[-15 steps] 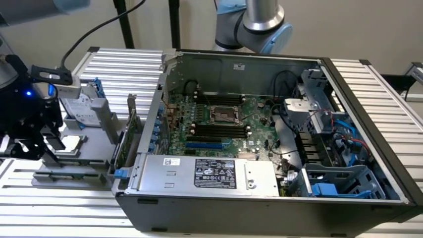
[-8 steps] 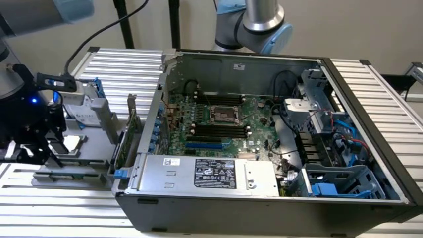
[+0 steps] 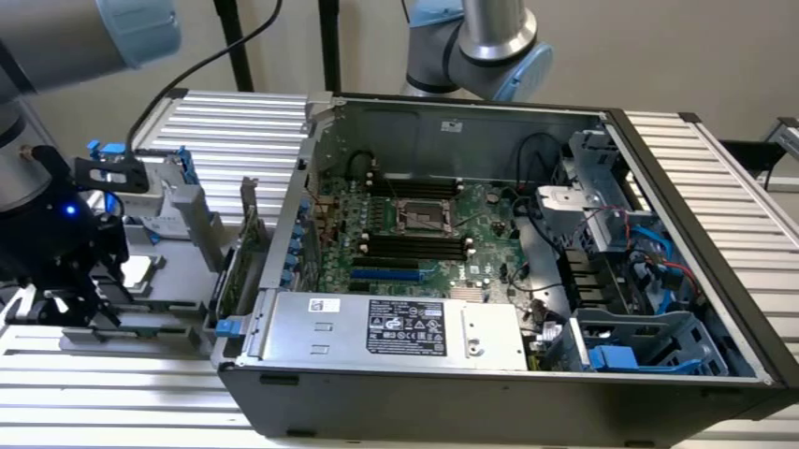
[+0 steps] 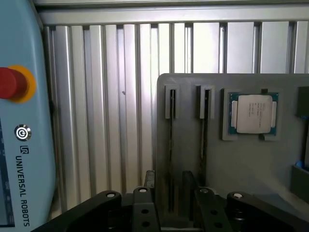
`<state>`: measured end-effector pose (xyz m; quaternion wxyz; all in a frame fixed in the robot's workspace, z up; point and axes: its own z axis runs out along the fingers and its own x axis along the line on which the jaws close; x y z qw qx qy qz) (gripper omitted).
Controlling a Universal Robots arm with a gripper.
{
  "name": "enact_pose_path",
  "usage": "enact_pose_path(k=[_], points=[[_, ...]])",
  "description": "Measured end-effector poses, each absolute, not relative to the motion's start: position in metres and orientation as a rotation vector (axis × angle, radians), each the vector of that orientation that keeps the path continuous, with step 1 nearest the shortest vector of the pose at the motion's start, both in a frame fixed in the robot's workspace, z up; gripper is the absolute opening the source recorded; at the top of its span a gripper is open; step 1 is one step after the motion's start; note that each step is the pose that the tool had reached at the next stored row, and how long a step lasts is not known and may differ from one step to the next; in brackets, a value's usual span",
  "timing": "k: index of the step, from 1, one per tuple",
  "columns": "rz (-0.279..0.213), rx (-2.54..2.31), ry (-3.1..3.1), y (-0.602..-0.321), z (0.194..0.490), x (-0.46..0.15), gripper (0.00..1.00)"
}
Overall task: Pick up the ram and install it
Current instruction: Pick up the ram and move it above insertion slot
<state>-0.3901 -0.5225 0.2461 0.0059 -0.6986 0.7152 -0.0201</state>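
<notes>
While the gripper [image 4: 168, 186] hangs low over the grey tray [image 4: 280, 159], the ram [image 4: 171, 145] stands on edge in a narrow slot of that tray. It runs straight out between the fingers [image 4: 149, 180], and its thin dark edge faces the wrist camera. The fingers are spread apart, one on each side of the ram, with a strip of bare tray visible between each finger and the stick. The ram is seated in its slot and is not lifted.

A second stick [image 4: 204, 135] stands on edge in a parallel slot just beside the first, outside the span of the fingers. Farther out on that same side, a square silver processor chip [image 4: 253, 113] lies flat in its own recess, well clear of the gripper. On the opposite side of the gripper, off the tray, sits a pale blue control pendant [image 4: 24, 145] with a red button [image 4: 9, 83]. The ribbed metal table [image 4: 106, 96] extends beyond the fingertips and past the far edge of the tray.

From the exterior view, the gripper points down at the tray, beside the open computer case [image 3: 699, 187]. The motherboard [image 3: 487, 210] lies inside the case, well apart from the gripper. Long black slots [image 3: 406, 245] run just beside its processor socket [image 3: 418, 215]. A silver power supply [image 3: 374, 327] sits against the near wall of the case.
</notes>
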Motion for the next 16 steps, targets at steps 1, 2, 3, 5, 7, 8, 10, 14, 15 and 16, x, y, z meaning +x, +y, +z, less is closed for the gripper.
enact_pose_path(k=[1,2,3,5,7,8,10,14,15,16], points=[[-0.063,-2.187,2.238,-0.523,0.244,-0.390,0.36],[-0.063,-2.188,2.238,-0.524,0.243,-0.390,0.36],[-0.063,-2.188,2.238,-0.525,0.241,-0.390,0.36],[-0.063,-2.188,2.238,-0.526,0.237,-0.389,0.36],[-0.063,-2.188,2.238,-0.526,0.233,-0.389,0.36],[-0.063,-2.188,2.238,-0.526,0.232,-0.389,0.36],[-0.063,-2.188,2.238,-0.526,0.228,-0.389,0.36],[-0.061,-2.188,2.238,-0.525,0.222,-0.389,0.36],[-0.060,-2.188,2.238,-0.525,0.222,-0.389,0.36],[-0.058,-2.188,2.238,-0.525,0.221,-0.389,0.36]])
